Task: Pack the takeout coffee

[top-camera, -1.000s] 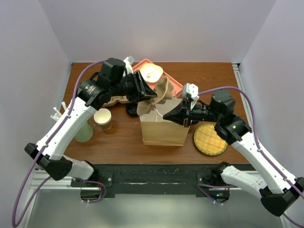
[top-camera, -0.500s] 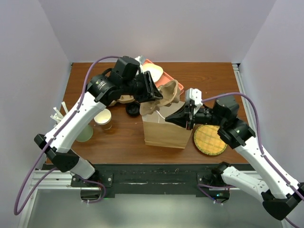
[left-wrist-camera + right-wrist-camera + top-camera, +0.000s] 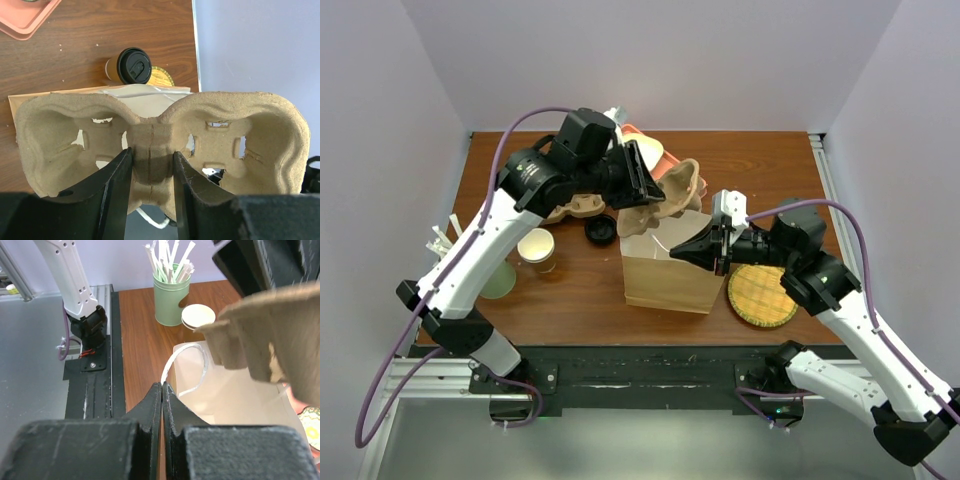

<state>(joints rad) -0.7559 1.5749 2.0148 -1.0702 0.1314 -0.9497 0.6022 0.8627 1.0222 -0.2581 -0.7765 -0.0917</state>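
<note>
carrier-loading step: left hand (image 3: 151, 160) grasping pulp cup carrier (image 3: 60, 130) over open paper bag (image 3: 665, 278); right hand (image 3: 162, 386) clenched by bag rim. takeout coffee (image 3: 131, 66) on worktop (image 3: 100, 35) beyond bag, unpacked. next: lower carrier level into mouth.

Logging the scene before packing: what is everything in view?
Brown paper bag: one, upright, centre.
Tan moulded-pulp cup carrier: two; one raised over the bag, one on the table.
Yellow round woven disc: one, right of bag.
Brown paper takeout coffee, black lid: one, beyond the bag beside the disc.
Loose round black plastic lid: one, left of bag.
Lidless brown paper cup: one, cream inside, left.
Green cup of straws: one, left side.
Pink tray: one, back.
Left end effector: shut on the raised carrier.
Right end effector: shut, at the bag's rim.
</note>
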